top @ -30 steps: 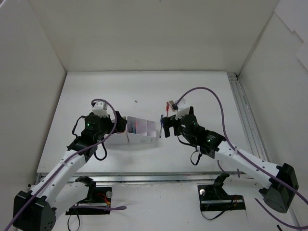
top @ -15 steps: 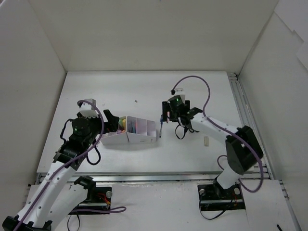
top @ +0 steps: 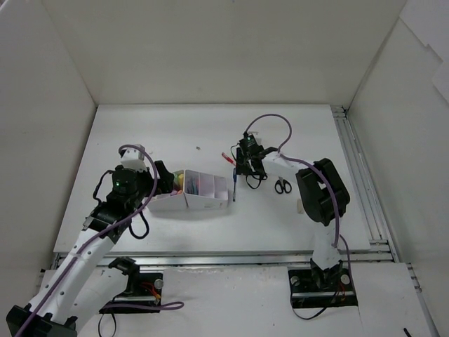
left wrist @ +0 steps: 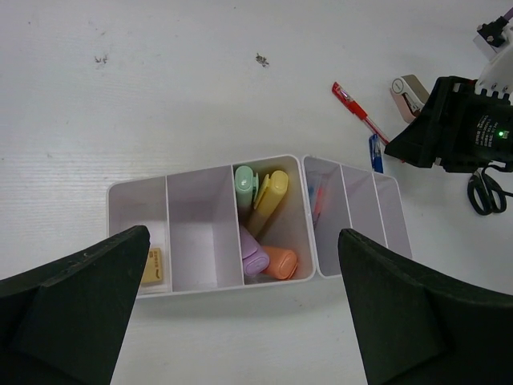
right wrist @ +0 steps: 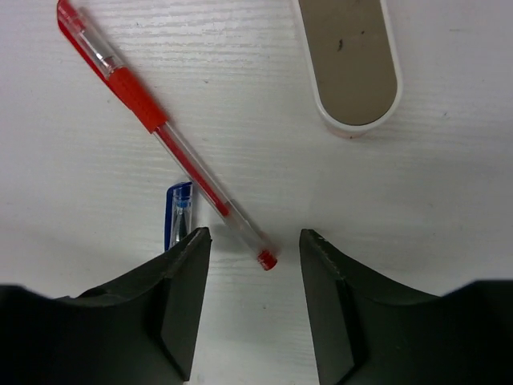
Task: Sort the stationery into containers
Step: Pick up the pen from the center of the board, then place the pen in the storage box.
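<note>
A red pen (right wrist: 152,120) lies slantwise on the table, and its back end sits between the fingers of my right gripper (right wrist: 254,241) without touching either. The jaws stand partly apart. A blue pen (right wrist: 178,212) lies beside the left finger. My left gripper (left wrist: 242,241) hangs wide open above the white organizer (left wrist: 204,167), with nothing between its fingers. One compartment holds green (left wrist: 244,183), yellow (left wrist: 271,188), purple (left wrist: 255,257) and orange (left wrist: 282,261) markers. The far left compartment holds a small tan eraser (left wrist: 152,265). From above, the red pen (top: 228,157) lies just right of the organizer (top: 200,201).
A pale oval item with a tan face (right wrist: 353,64) lies just beyond the red pen. Black-handled scissors (top: 282,185) and a small pale eraser (top: 300,206) lie right of my right gripper. White walls close the table on three sides, and a rail (top: 358,168) runs along the right edge.
My right arm has swung away from the organizer's right end to above the red pen, and its jaws have narrowed. The left arm has drawn back slightly, uncovering more of the organizer.
</note>
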Robot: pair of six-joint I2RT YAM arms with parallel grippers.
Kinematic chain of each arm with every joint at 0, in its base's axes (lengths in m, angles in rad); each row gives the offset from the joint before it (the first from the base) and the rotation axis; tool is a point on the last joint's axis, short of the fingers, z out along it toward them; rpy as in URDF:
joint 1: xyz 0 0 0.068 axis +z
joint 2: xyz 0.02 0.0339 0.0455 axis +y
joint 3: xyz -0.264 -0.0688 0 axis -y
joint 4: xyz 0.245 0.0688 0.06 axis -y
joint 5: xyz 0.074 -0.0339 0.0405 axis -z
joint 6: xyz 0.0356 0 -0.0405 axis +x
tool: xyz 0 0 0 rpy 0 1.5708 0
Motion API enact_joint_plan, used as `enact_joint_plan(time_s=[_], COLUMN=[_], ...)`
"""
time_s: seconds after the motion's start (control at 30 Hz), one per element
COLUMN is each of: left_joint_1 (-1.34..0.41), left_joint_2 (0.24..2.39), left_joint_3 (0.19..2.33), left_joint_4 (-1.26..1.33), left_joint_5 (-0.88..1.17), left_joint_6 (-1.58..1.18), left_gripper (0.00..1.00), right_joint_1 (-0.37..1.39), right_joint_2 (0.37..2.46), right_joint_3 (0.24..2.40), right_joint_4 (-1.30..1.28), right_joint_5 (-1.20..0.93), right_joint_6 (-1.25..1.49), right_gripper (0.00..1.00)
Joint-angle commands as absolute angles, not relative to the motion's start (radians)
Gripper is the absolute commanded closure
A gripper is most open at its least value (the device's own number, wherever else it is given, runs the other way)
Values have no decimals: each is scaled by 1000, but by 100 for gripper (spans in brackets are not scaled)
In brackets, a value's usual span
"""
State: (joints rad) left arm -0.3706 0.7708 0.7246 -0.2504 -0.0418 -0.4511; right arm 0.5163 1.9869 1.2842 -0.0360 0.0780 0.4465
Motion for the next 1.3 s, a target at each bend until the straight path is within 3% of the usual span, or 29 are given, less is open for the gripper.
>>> enact_joint_plan(time_s=[0.0, 0.17, 0.2, 0.37, 0.57, 0.7, 1.0, 1.27], left_joint_1=[-373, -373, -373, -373, -373, -373, -373, -402], left_joint_2=[784, 785, 785, 793, 799, 825, 894, 956], left_joint_3=[770, 769, 770, 778, 778, 799, 856, 853], left_joint_4=[-206, -199, -199, -202, -196, -198, -118, 39], left_joint_5=[-46, -55, -60, -67, -80, -61, 144, 373], left_joint_6=[-436, -436, -436, -422, -410, -410, -457, -534], left_gripper=[1, 1, 0, 1, 0, 0, 1, 0], right_joint_1=[522, 531, 540, 574, 578, 580, 704, 834], right_joint_2=[1983, 2029, 2039, 2069, 2079, 2008, 1544, 1249], right_joint_3=[1319, 1368, 1376, 1422, 1437, 1388, 1171, 911], right_joint_4=[-46, -90, -103, -123, -155, -153, -123, 113], right_joint_5=[112, 140, 140, 112, 64, 98, 304, -53], right_joint_6=[456, 422, 402, 278, 198, 199, 216, 207], right_gripper=[56, 60, 69, 76, 100, 100, 100, 100])
